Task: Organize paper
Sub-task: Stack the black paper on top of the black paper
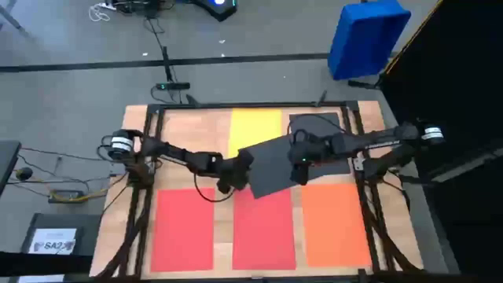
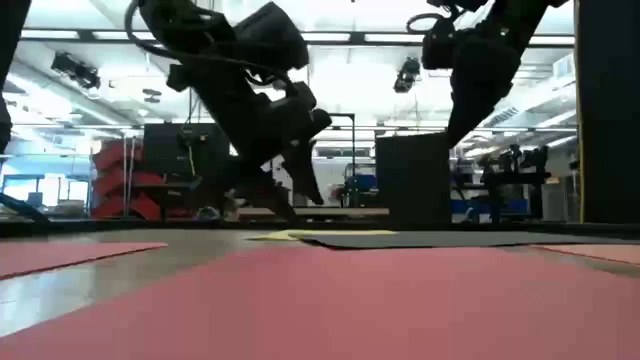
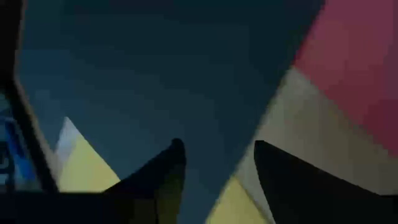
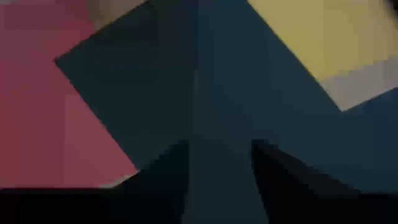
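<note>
I see both arms crowding the table's middle, the left gripper (image 1: 236,174) and right gripper (image 1: 299,165) over the skewed dark sheet (image 1: 271,167). Near me the red sheets (image 1: 185,228) and orange sheet (image 1: 335,222) lie flat, open above. The far yellow sheet (image 1: 254,130) is reachable too.

dark sheet (image 4: 205,93), red sheet (image 4: 43,112), yellow sheet (image 4: 323,31)

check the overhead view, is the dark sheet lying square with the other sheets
No, the dark sheet lies skewed, one corner overlapping the yellow sheet and another the middle red sheet.
</note>
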